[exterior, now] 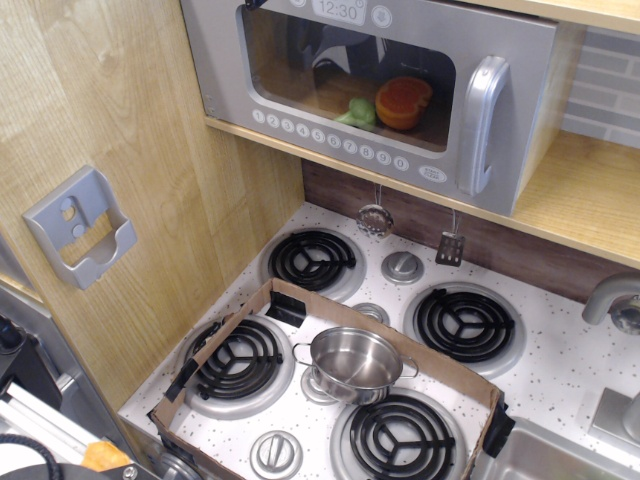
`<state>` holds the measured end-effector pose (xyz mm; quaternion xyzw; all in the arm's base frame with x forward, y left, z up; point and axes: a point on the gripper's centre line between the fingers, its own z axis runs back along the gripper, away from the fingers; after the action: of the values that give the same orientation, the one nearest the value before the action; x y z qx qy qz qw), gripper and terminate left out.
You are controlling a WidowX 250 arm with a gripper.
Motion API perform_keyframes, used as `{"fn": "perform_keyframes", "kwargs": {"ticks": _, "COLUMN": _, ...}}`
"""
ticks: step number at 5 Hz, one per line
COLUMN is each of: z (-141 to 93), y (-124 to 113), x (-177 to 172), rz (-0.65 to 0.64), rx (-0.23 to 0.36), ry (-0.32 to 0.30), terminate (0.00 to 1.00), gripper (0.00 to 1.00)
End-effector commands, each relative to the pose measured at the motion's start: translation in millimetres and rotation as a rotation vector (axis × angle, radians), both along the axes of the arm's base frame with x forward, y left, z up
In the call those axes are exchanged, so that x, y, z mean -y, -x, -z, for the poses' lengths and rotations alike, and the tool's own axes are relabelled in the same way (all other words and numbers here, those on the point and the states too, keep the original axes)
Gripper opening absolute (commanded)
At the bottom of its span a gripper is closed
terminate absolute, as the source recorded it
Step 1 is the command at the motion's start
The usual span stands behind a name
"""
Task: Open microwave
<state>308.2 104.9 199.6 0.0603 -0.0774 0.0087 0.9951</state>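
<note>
The grey microwave (400, 90) sits on a wooden shelf at the top of the view. Its clear window door looks shut, flush with the body. The curved silver vertical handle (483, 125) is at the door's right side. A row of round white number buttons (330, 138) runs under the window, and the clock display (338, 10) reads 12:30. An orange item (403, 102) and a green item (358, 113) show through the window. No gripper fingers are in view; only dark and white arm parts (30, 400) show at the bottom left.
Below is a stove top (560, 370) with several black coil burners. A small steel pot (355, 362) stands inside a low cardboard frame (440, 370). Two utensils (376, 217) hang under the shelf. A grey holder (85, 228) is on the left wooden wall. A faucet (612, 300) is at right.
</note>
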Motion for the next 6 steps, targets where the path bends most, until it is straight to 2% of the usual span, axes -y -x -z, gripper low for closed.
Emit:
{"fn": "perform_keyframes", "kwargs": {"ticks": 1, "z": 0, "y": 0, "x": 0, "rz": 0.0, "rx": 0.0, "ry": 0.0, "terminate": 0.0, "gripper": 1.0}}
{"fn": "perform_keyframes", "kwargs": {"ticks": 2, "z": -1, "y": -3, "x": 28, "rz": 0.008, "rx": 0.003, "ry": -0.004, "terminate": 0.0, "gripper": 1.0}}
{"fn": "perform_keyframes", "kwargs": {"ticks": 3, "z": 4, "y": -4, "x": 56, "rz": 0.012, "rx": 0.043, "ry": -0.045, "terminate": 0.0, "gripper": 1.0}}
{"fn": "perform_keyframes", "kwargs": {"ticks": 5, "z": 12, "y": -21, "x": 106, "rz": 0.002, "rx": 0.083, "ry": -0.003, "terminate": 0.0, "gripper": 1.0}}
{"fn": "perform_keyframes", "kwargs": {"ticks": 6, "z": 21, "y": -31, "x": 120, "rz": -0.033, "rx": 0.114, "ry": 0.048, "terminate": 0.0, "gripper": 1.0}}
